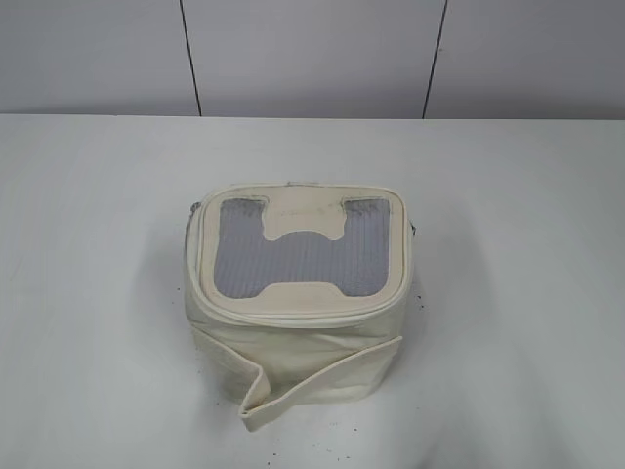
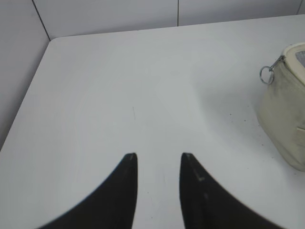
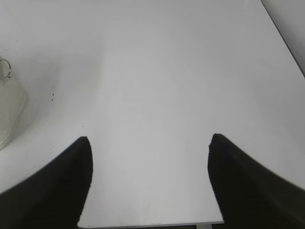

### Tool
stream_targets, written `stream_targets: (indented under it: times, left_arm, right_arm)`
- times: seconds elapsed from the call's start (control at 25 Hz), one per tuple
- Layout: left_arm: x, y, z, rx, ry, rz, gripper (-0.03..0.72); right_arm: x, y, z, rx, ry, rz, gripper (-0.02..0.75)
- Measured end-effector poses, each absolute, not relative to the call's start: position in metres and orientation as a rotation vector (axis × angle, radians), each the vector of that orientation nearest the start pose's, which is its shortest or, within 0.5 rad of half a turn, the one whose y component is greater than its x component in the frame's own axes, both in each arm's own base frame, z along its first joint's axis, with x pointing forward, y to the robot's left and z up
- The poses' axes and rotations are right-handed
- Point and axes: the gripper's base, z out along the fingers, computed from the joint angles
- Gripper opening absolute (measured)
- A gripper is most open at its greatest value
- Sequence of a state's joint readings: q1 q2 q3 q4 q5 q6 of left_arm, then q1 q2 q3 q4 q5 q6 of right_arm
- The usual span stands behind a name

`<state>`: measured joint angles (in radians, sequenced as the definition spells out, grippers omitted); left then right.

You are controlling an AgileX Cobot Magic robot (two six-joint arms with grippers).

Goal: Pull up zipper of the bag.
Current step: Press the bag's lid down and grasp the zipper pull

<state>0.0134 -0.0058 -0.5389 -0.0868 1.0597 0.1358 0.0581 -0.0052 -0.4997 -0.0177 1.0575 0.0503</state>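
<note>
The cream-white bag (image 1: 298, 303) stands in the middle of the table, its top panel with the grey mesh H window (image 1: 303, 249) facing up. The zipper (image 1: 293, 309) runs round the panel rim. A loose cream strap (image 1: 322, 376) hangs on its near side. One silver ring pull (image 2: 267, 74) shows at the bag's corner (image 2: 286, 109) in the left wrist view, another ring pull (image 3: 5, 67) beside the bag's side (image 3: 9, 112) in the right wrist view. My left gripper (image 2: 158, 155) is open and empty over bare table. My right gripper (image 3: 150, 138) is wide open and empty. Neither gripper shows in the exterior view.
The white table (image 1: 98, 244) surrounds the bag. Grey wall panels (image 1: 312, 54) stand behind its far edge. The table's rounded left corner (image 2: 52, 40) shows in the left wrist view, its edge (image 3: 281, 33) in the right wrist view.
</note>
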Motion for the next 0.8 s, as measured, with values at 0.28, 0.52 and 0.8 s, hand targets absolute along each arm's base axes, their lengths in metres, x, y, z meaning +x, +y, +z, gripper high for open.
stream_targets:
  times: [0.28,0.52,0.8]
  left_arm:
    - [-0.0106,-0.007,0.2882,0.128,1.992,-0.007,0.239]
    - [-0.0106,-0.007,0.2882,0.128,1.992,-0.007,0.239]
    - [-0.0106,-0.007,0.2882,0.128,1.992,-0.007,0.239]
  right_arm:
    - [-0.0054,-0.0017,0.2774,-0.007,2.036,0.047,0.587]
    - [-0.0054,-0.0017,0.2774,-0.006,2.036,0.047,0.587]
    - [-0.0054,-0.0017,0.2774,-0.006,2.036,0.047,0.587]
